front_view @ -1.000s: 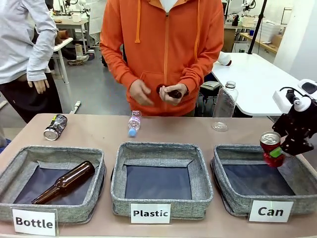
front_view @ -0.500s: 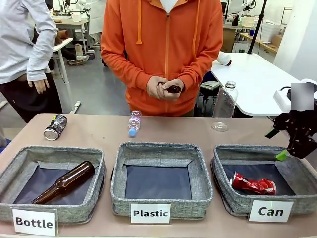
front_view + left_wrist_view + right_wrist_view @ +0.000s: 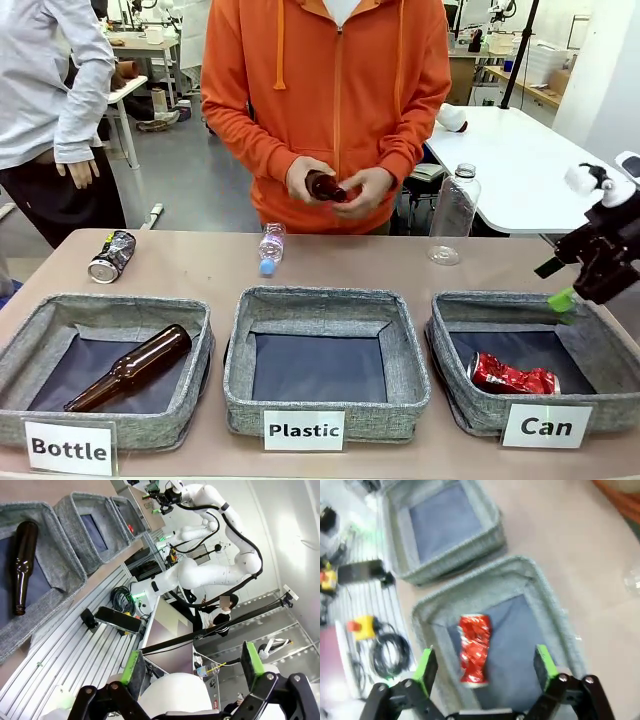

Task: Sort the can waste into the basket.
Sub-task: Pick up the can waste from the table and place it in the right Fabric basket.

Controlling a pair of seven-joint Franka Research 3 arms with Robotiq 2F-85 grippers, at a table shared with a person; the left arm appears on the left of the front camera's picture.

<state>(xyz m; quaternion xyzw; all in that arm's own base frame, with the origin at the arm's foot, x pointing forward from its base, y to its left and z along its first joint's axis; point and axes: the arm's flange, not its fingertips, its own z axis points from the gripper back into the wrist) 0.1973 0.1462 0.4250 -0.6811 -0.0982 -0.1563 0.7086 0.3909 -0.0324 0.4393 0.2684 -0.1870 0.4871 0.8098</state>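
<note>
A crushed red can [image 3: 512,376] lies on the dark lining of the grey basket [image 3: 450,395] labelled "Can", at the front right. In the right wrist view the same red can [image 3: 474,647] lies below my right gripper [image 3: 485,666], inside the basket [image 3: 520,567]. My right gripper [image 3: 555,284] hangs open above the basket's far right corner, holding nothing. The black crushed can [image 3: 110,256] lies on the table at the far left. Off the table's edge, my left gripper [image 3: 192,665] stands open with nothing between its fingers.
The "Bottle" basket [image 3: 30,330] holds a brown glass bottle [image 3: 130,368]. The "Plastic" basket [image 3: 238,350] stands in the middle. A small plastic bottle [image 3: 270,247] lies behind it, and a clear bottle [image 3: 452,215] stands upright at the back right. The person in orange holds a brown bottle [image 3: 325,187].
My right gripper opened and let go of the red can, which dropped into the "Can" basket; the gripper then rose slightly. The person turned the brown bottle in both hands.
</note>
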